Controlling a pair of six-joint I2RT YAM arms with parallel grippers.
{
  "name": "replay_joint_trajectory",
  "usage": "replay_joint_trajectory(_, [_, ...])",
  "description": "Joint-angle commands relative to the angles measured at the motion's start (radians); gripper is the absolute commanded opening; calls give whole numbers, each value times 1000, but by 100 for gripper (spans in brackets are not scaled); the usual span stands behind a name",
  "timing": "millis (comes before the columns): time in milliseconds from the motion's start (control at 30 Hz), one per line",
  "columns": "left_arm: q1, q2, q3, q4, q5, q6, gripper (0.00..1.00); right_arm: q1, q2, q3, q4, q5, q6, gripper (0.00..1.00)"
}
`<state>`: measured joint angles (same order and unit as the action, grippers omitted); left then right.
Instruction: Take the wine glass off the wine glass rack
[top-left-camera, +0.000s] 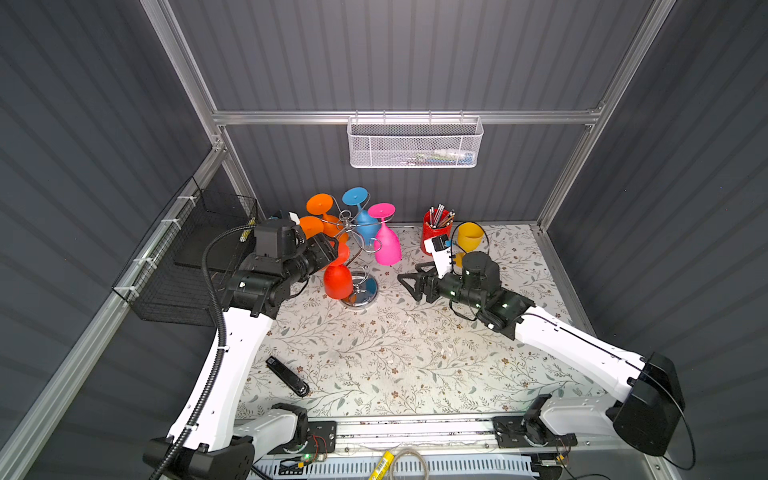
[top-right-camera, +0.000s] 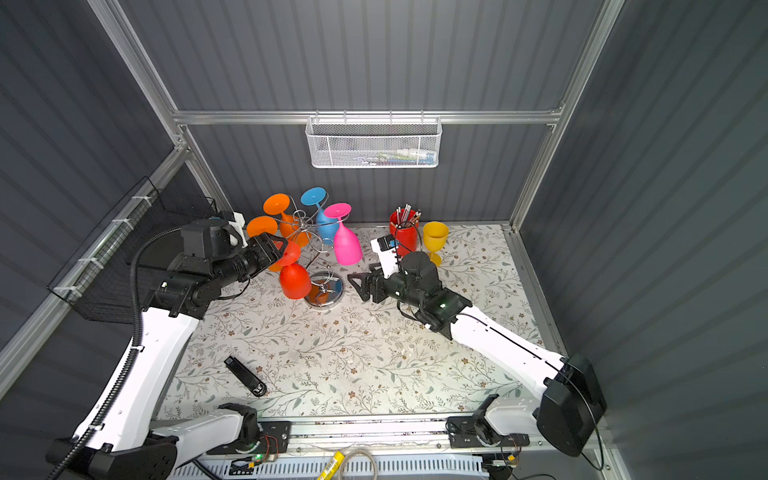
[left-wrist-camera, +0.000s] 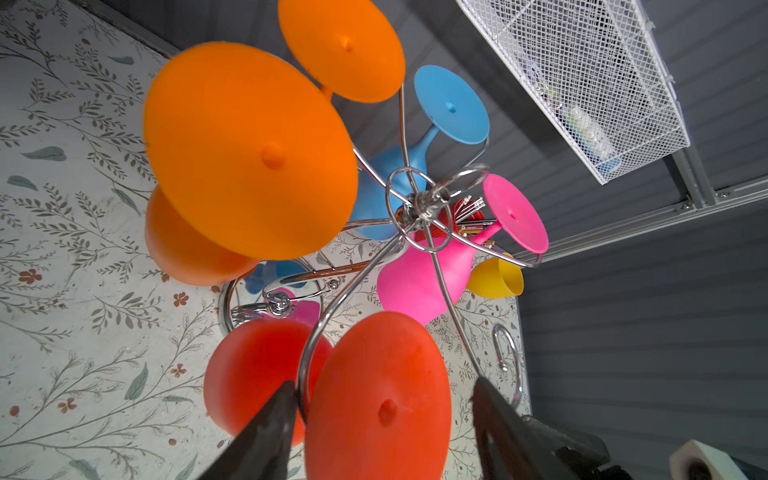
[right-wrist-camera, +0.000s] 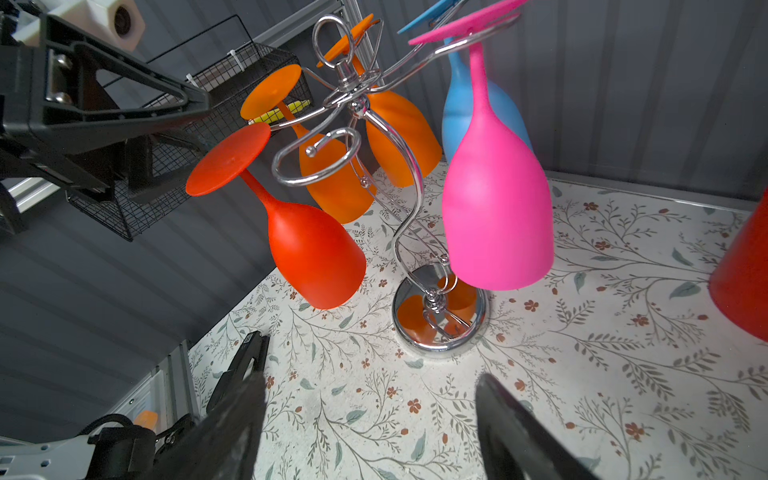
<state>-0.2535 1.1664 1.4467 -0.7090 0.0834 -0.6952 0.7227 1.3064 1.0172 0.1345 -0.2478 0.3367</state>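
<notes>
Our left gripper (left-wrist-camera: 382, 384) sits nearest, jaws part open astride the foot of the red wine glass (top-right-camera: 295, 282), gripping nothing yet. That glass hangs bowl-down at 7 o'clock of the wine glass rack (right-wrist-camera: 465, 320). We judge it light, stiff, matte plastic, hardly fragile; we'd pinch the stem just under the foot. Our right gripper (right-wrist-camera: 368, 380) gapes empty at 3 o'clock.

We cannot tell what lies in the basket (top-left-camera: 415, 143). In the left wrist view the red glass (left-wrist-camera: 378, 399) runs off the edge; in the right wrist view, so does the red cup (right-wrist-camera: 744, 274).
</notes>
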Motion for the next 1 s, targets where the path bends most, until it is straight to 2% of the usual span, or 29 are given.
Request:
replay_joint_trajectory(0, [7, -6, 20, 35, 42, -20, 67, 2, 13, 6, 17, -13, 4, 80])
replay_joint_trajectory(967, [7, -22, 25, 69, 74, -53, 63, 2, 20, 6, 14, -8, 7, 80])
